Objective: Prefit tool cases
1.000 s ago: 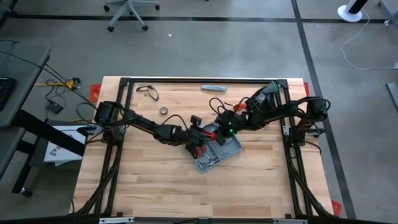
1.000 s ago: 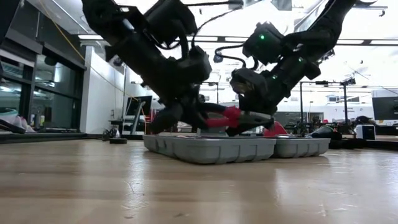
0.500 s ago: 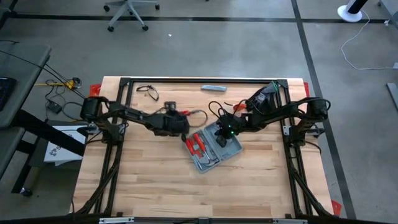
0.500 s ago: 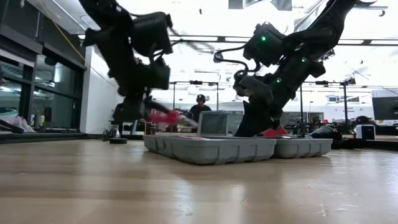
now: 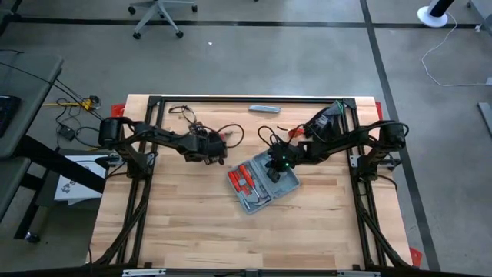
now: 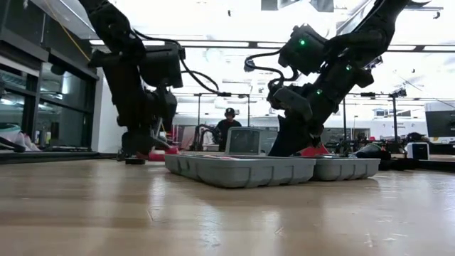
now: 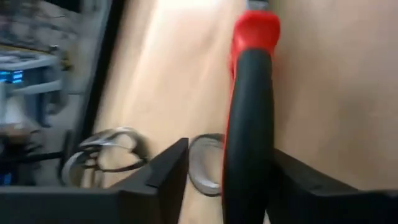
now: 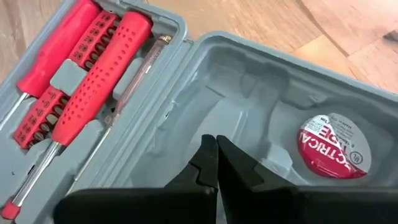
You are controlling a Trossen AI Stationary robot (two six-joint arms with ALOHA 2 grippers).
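Left jaws spread around red-and-black tool; set it flat on desk. Right jaws pressed together inside tool case; keep steady.

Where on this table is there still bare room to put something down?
The wide wood strip between the open tool case and the table's near edge is bare. It is crowded at the far side, around the left gripper, right gripper, ring and grey bar.

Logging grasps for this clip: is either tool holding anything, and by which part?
A red-and-black tool handle lies between the left tool's open fingers; whether they grip it cannot be told. The right tool, shut, holds nothing over the case.
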